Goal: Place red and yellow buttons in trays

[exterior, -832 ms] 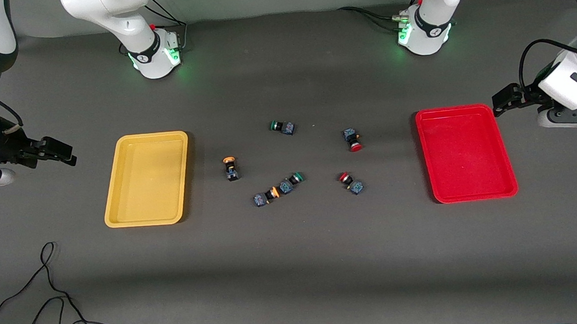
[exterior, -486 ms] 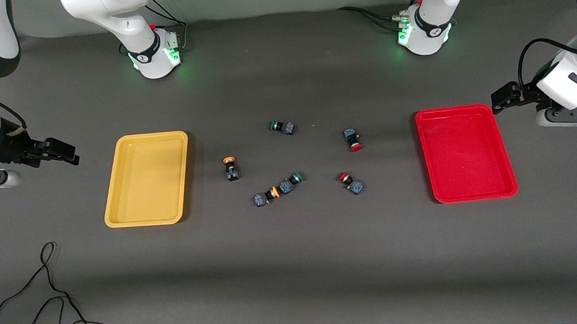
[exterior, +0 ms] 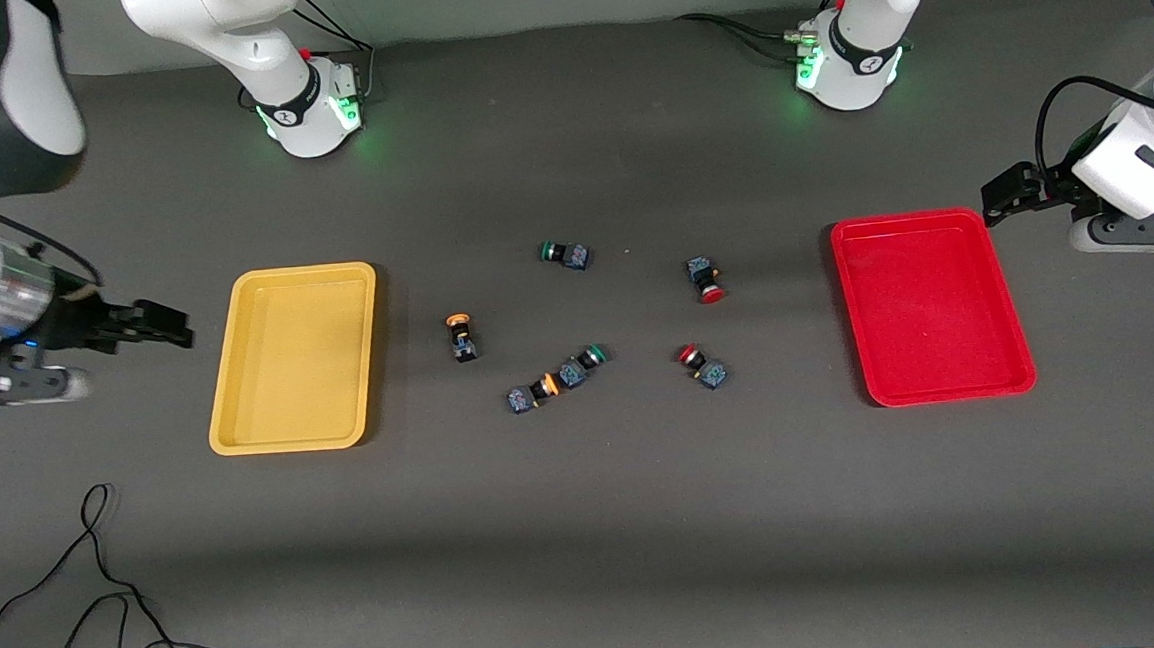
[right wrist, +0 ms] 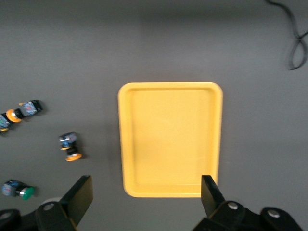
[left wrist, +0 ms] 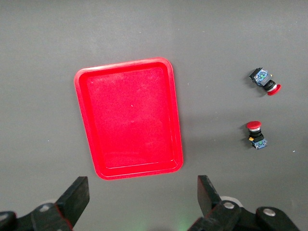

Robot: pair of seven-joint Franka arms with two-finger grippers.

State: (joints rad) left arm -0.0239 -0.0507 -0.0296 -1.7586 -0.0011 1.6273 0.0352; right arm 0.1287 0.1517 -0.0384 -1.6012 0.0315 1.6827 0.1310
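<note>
Surface [exterior: 590, 544] is dark grey, both trays still empty: yellow tray [exterior: 296, 358] toward the right arm's end, red tray [exterior: 931, 306] toward the left arm's end.

Right gripper [exterior: 168, 327] hangs up in the air just off the yellow tray's outer edge, fingers [right wrist: 79, 197] spread wide, nothing held. Left gripper [exterior: 998, 200] sits high by the red tray's corner nearest the bases, fingers [left wrist: 77, 196] also wide apart and empty.

All buttons lie loose between the trays. Yellow button [exterior: 460, 335] is closest to the yellow tray; second yellow button [exterior: 531, 393] lies touching a green button [exterior: 581, 365]. Red button [exterior: 703, 278] and second red button [exterior: 702, 365] sit nearer the red tray. Another green button [exterior: 565, 254] lies closest to the bases; leave both greens.

Step looks like the approach before the first pick. Next: right gripper needs to get over the lone yellow one, straddle its barrel, descend, close. The yellow touching green will want a careful grasp.
</note>
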